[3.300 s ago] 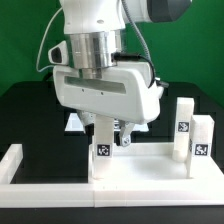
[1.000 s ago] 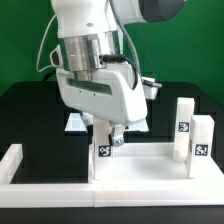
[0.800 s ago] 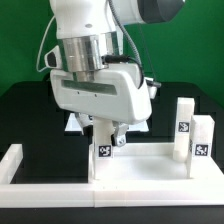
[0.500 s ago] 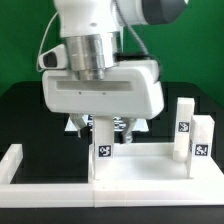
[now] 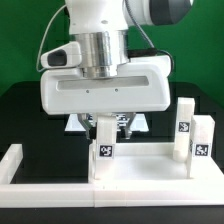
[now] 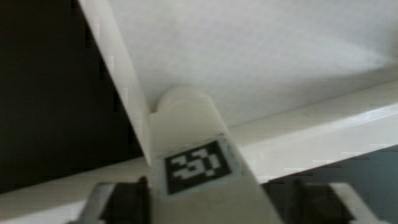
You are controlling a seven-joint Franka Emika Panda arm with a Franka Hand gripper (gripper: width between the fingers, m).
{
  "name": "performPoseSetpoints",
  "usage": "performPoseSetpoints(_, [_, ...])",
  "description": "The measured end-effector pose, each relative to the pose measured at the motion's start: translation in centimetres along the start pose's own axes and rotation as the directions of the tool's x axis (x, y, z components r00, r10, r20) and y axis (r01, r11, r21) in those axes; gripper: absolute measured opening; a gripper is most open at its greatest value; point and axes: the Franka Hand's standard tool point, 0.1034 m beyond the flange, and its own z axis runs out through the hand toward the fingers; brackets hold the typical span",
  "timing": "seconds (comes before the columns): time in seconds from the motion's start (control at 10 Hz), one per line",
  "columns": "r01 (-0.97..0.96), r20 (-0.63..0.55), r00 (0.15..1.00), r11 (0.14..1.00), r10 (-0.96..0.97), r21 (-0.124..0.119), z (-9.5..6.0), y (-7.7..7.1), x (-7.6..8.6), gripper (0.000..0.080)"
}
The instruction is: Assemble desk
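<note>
The Panda arm's two-finger gripper (image 5: 107,126) hangs over a short white square plastic leg block (image 5: 103,148) that stands upright at one corner of the white rimmed rectangular plastic tabletop panel (image 5: 145,170), near the front edge of the black counter (image 5: 30,110). The wrist view looks straight down the same leg block (image 6: 192,150), its black-and-white tag facing the lens, with a grey finger (image 6: 121,203) to either side of it; whether the pads actually press on the block cannot be told from these frames, so the grasp remains uncertain. Two more white leg blocks (image 5: 190,135) stand upright at the panel's far end, toward the exterior view's right, well apart from the gripper. A long low white border wall (image 5: 45,182) runs along the counter's front edge. The step in hand appears to be seating or twisting this leg into its corner socket; done well, that likely means keeping the wrist centred over the block, the block vertical, and pressing straight down so the panel does not shift against the wall.
</note>
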Motion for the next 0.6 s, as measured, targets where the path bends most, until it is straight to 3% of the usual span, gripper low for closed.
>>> performPoseSetpoints(0.3, [-0.253, 0.000, 0.967, 0.967, 0.253, 0.002, -0.02, -0.09, 0.02, 0.0295])
performPoseSetpoints(0.5, [-0.578, 0.021, 0.816, 0.816, 0.578, -0.006, 0.06, -0.53, -0.16, 0.0295])
performPoseSetpoints(0.6, [-0.720, 0.040, 0.693, 0.694, 0.720, -0.022, 0.12, -0.91, -0.10, 0.0293])
